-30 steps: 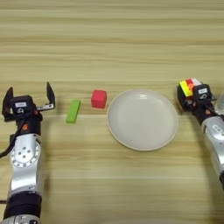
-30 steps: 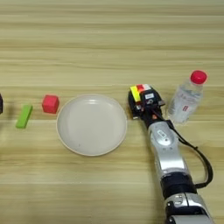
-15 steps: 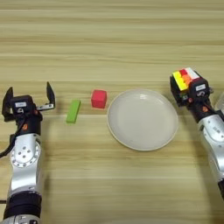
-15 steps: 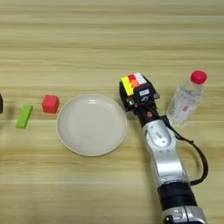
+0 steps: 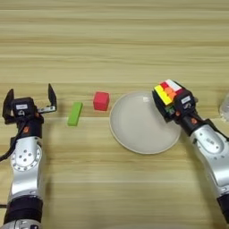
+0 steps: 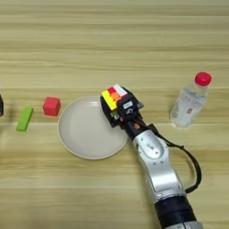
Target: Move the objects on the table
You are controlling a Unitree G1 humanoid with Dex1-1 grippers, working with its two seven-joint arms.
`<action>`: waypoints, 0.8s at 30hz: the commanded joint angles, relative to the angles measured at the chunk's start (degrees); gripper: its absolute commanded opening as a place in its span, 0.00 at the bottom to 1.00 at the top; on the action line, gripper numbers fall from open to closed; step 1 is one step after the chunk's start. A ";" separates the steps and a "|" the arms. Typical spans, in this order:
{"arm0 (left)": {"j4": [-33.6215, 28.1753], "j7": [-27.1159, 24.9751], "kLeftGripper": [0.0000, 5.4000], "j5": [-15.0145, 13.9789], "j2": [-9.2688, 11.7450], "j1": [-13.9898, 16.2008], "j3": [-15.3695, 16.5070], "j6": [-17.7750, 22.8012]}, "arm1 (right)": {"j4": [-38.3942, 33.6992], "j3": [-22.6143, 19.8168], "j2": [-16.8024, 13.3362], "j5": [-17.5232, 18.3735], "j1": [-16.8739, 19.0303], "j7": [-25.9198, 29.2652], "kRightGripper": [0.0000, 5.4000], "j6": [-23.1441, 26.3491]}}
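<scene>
My right gripper (image 5: pixel 170 102) is shut on the multicoloured puzzle cube (image 5: pixel 166 94) and holds it over the right rim of the round white plate (image 5: pixel 138 127). The same cube (image 6: pixel 114 99) shows above the plate's upper right edge in the right eye view. A small red cube (image 5: pixel 101 101) rests on the table just left of the plate, and a flat green bar (image 5: pixel 75 113) lies further left. At the far left my left gripper (image 5: pixel 29 98) stands open, its fingers spread wide with nothing between them, a short way left of the green bar.
A clear plastic water bottle (image 6: pixel 189 100) with a red cap stands right of the plate, close to my right arm. The light wooden table (image 5: pixel 112 40) stretches away behind everything.
My right gripper has carried the puzzle cube leftward from beside the plate to over its right rim. The left arm, red cube and green bar have stayed put.
</scene>
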 commanded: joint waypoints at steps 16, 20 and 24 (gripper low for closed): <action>-0.65 0.56 1.00 0.42 0.42 0.48 -0.21 0.34 | 6.59 5.40 2.53 -1.84 -2.04 2.19 0.69 1.15; -1.09 0.65 1.00 0.42 0.31 0.79 -0.27 0.47 | 6.80 5.20 2.43 -1.90 -1.99 2.28 0.80 1.12; -1.20 0.66 1.00 0.40 0.28 0.88 -0.29 0.53 | 7.03 4.94 2.38 -1.95 -2.04 2.15 0.88 1.21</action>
